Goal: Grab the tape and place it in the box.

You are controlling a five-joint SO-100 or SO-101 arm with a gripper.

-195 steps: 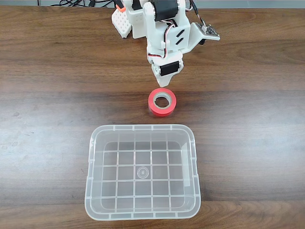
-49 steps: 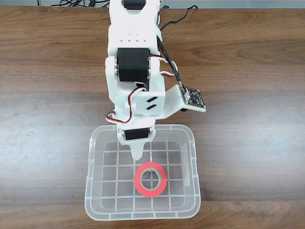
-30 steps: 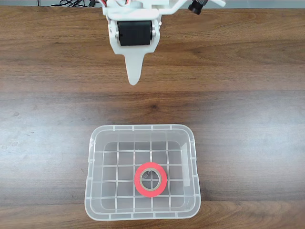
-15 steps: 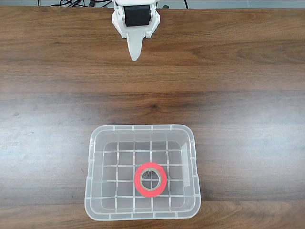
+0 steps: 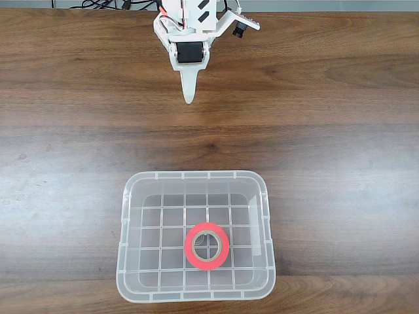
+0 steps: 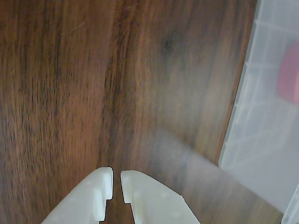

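Tape in the box, arm at the far edge

The tape (image 5: 207, 246) lies flat on the grid bottom of the box (image 5: 128, 196), near its middle; the box sits at the tabletop's (image 5: 340, 131) near edge; no writing can be read; the gripper (image 6: 117, 179) hangs over bare wood near the far edge, fingers nearly closed, holding nothing.

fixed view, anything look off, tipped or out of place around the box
Nothing stands out. The tape lies flat inside the box, which sits square and upright on the table. The gripper is empty, well away from the box.
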